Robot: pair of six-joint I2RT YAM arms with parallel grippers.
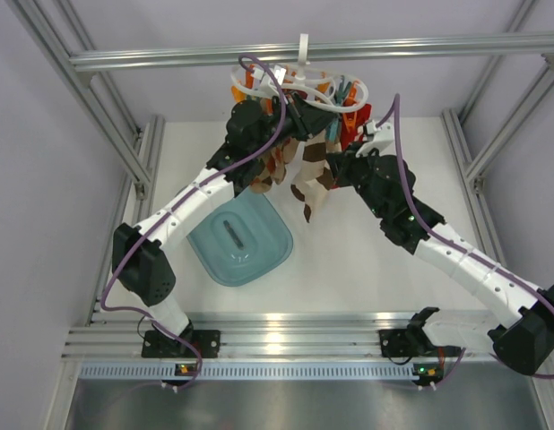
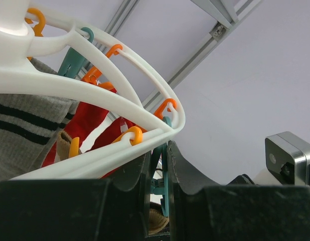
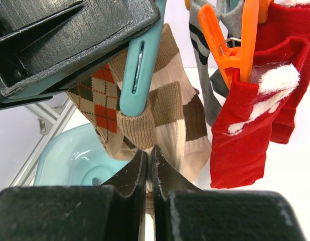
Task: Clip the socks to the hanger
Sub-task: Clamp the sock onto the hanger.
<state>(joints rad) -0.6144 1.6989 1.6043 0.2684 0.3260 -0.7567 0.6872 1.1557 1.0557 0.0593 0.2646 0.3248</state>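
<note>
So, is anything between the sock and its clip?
No, nothing visible. The right pincer holds the cream-and-tan sock right at the teal peg, which the left pincer squeezes.

- One white plastic oval-ring hanger (image 2: 95, 95).
- One teal plastic peg (image 3: 151, 55) between left jaws.
- One cream-and-tan fabric sock (image 3: 170, 98) at right jaws.
- Two red fabric socks (image 3: 245, 135) beside right jaws.

White table top (image 1: 393, 269) enclosed by an aluminium frame: 1 crossbar (image 1: 169, 58) overhead at the far side, slanted posts (image 1: 89, 98) at both flanks, and grooved rails (image 1: 286, 333) along the near edge, catching a bright reflection. Plain pale lilac-grey walls (image 1: 44, 224) surround the cell. A brushed metal surface (image 1: 286, 403) lies nearest the camera.
</note>
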